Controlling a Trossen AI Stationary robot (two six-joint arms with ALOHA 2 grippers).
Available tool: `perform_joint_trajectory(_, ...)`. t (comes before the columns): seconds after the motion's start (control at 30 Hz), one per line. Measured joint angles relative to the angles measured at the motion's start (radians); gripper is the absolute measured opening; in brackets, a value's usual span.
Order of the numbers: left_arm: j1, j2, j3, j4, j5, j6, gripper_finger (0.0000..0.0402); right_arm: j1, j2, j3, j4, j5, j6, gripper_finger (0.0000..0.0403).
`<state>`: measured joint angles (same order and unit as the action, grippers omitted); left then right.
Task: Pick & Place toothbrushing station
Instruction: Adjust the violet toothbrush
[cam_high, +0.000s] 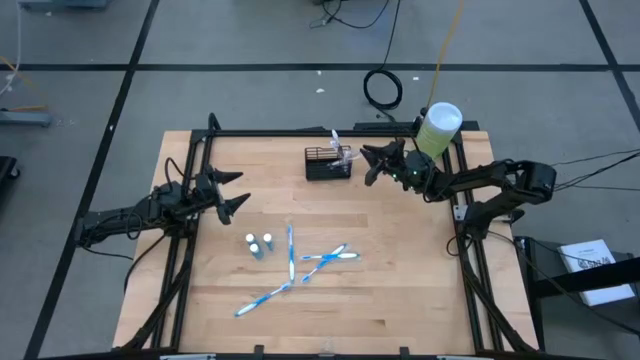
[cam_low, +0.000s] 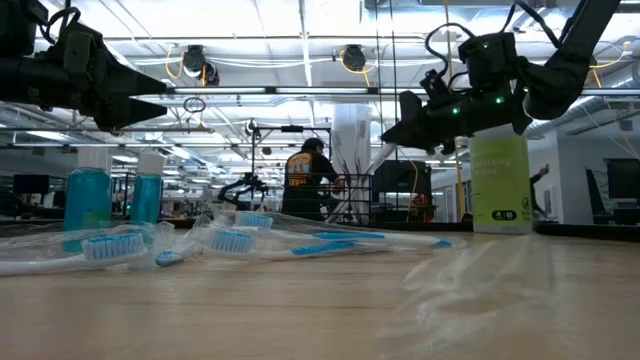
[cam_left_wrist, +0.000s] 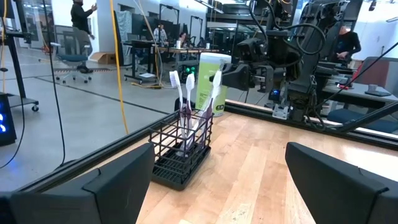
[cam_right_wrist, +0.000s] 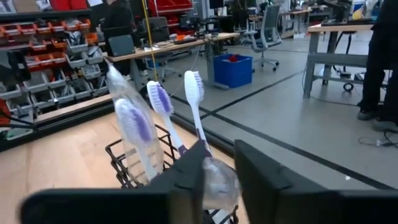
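Note:
The black wire-mesh basket (cam_high: 328, 163) stands at the table's far middle with several toothbrushes upright in it; it also shows in the left wrist view (cam_left_wrist: 182, 152) and the right wrist view (cam_right_wrist: 134, 163). My right gripper (cam_high: 368, 166) is at the basket's right side, above its rim, with its fingers close together on a clear-wrapped white toothbrush (cam_right_wrist: 194, 93). My left gripper (cam_high: 236, 191) hangs open and empty over the table's left part, pointing at the basket. Several blue toothbrushes (cam_high: 291, 252) lie flat at the table's middle. My right gripper (cam_right_wrist: 221, 186) pinches the crumpled clear wrapper (cam_right_wrist: 219, 177) low on the white toothbrush between its two fingers. The fingers come level from the table's right. The brush stands head up, tilted a little. Its lower end is hidden behind the fingers.
A tall pale-green cylinder with a white lid (cam_high: 438, 128) stands at the far right corner, behind my right arm. Three small blue bottles (cam_high: 259, 245) stand left of the lying brushes. A black frame (cam_high: 300, 133) runs along the table's edges. People show in the room beyond (cam_low: 305, 180).

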<state>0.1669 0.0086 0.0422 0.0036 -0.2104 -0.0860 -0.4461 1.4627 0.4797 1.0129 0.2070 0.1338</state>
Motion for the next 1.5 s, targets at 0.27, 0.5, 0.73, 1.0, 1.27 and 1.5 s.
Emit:
perform_joint_trajectory(0.27,0.000,0.000,0.000,0.000,0.000,0.000,0.0367,0.000,-0.006,0.010,0.014,0.000,-0.034,0.0007)
perform_joint_trajectory(0.5,0.000,0.000,0.000,0.000,0.000,0.000,0.0367,0.000,-0.098,0.040,-0.045,0.000,-0.073,0.0001)
perform_joint_trajectory(0.73,0.000,0.000,0.000,0.000,0.000,0.000,0.0367,0.000,-0.224,0.143,-0.403,0.000,-0.124,0.0001)
perform_joint_trajectory(1.0,0.000,0.000,0.000,0.000,0.000,0.000,0.0367,0.000,-0.236,0.333,-0.730,-0.023,-0.191,0.0000)
perform_joint_trajectory(1.27,0.000,0.000,0.000,0.000,0.000,0.000,0.0367,0.000,-0.197,0.467,-0.871,-0.135,-0.208,0.0000)
perform_joint_trajectory(1.5,0.000,0.000,0.000,0.000,0.000,0.000,0.0367,0.000,-0.137,0.538,-0.992,-0.186,-0.237,0.0000)
